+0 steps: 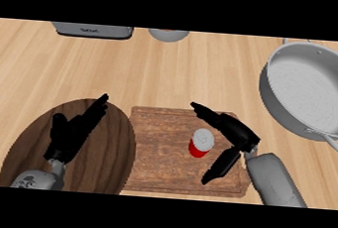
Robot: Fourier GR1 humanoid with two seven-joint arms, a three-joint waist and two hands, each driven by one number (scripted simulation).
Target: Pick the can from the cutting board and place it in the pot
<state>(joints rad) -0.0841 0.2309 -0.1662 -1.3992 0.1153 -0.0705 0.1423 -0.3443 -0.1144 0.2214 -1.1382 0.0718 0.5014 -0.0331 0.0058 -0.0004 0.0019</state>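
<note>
- Right robot hand (227, 140) is spread around the can (201, 143) without closing: fingers beyond it, thumb nearer, just right of it.
- The red can with a pale top stands upright on the board (161, 160).
- Left robot hand (74, 131) rests open, fingers straight, over a dark oval plate (118, 152) left of the board.
- The pot (305, 91) sits on the bench (167, 71), beyond and right of the board.
- A grey appliance (92, 29) beyond the board bears lettering too small to read.

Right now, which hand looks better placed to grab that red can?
The right hand: its open fingers and thumb flank the can on the cutting board. The left hand rests open over the dark oval board.
</note>
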